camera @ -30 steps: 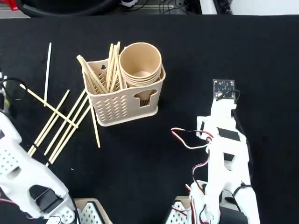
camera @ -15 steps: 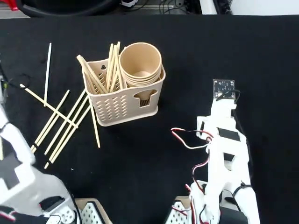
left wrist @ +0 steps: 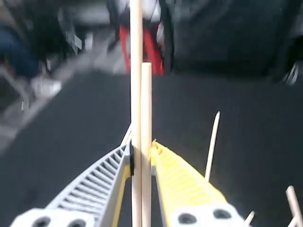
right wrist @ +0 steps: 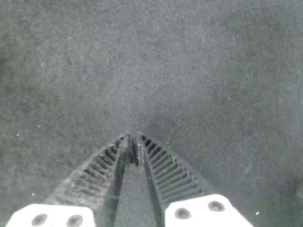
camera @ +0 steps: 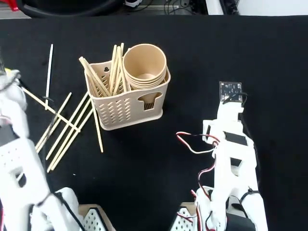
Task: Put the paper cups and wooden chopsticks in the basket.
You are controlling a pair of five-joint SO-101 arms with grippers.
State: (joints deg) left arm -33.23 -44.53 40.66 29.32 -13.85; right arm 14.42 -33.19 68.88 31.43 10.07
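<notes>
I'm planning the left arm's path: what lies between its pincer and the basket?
In the high view, loose chopsticks lie on the black cloth between the left pincer and the basket.

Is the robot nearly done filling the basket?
Roughly halfway. The cups and some chopsticks already stand in the basket. The left gripper is shut on two chopsticks. Several loose chopsticks lie on the table beside the basket, waiting. The right gripper is shut, holding nothing.

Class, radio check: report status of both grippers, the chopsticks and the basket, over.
Left gripper shut on two chopsticks. Right gripper shut, empty. Cups in basket; loose chopsticks beside it on table. No obstruction seen.
</notes>
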